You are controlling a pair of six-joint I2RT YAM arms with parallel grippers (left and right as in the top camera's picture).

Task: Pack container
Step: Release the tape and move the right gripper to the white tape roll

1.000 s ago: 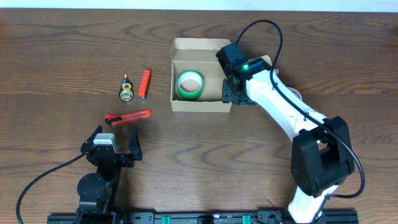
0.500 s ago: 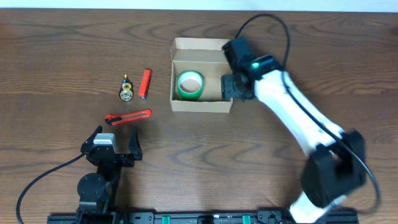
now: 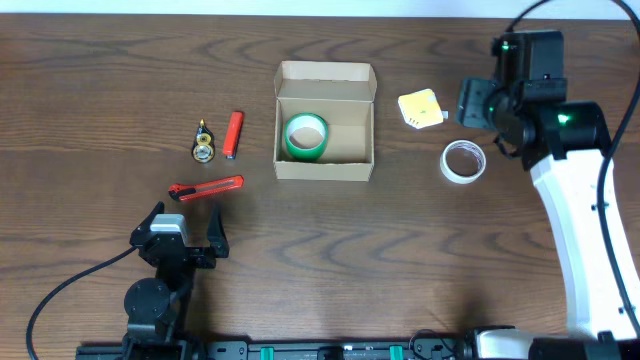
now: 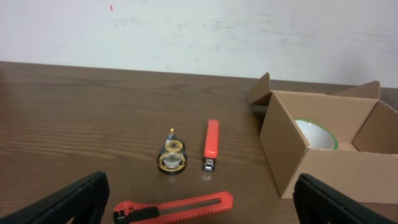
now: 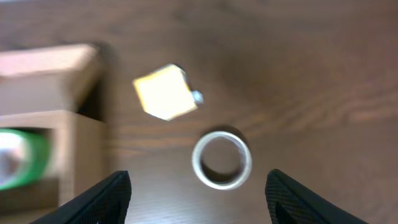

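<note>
Overhead view shows the container [image 3: 324, 170] standing open, with a green tape roll [image 3: 306, 137] inside. The right gripper [image 3: 478, 103] is partly open and empty, near a white tape roll [image 3: 464, 161]. The left gripper [image 3: 185, 228] is open too, holding nothing.

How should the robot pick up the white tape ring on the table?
From straight above: the white tape ring lies flat, hole up, so put one finger in the hole and one outside, pinching its wall. The right gripper is nearest and open.
</note>
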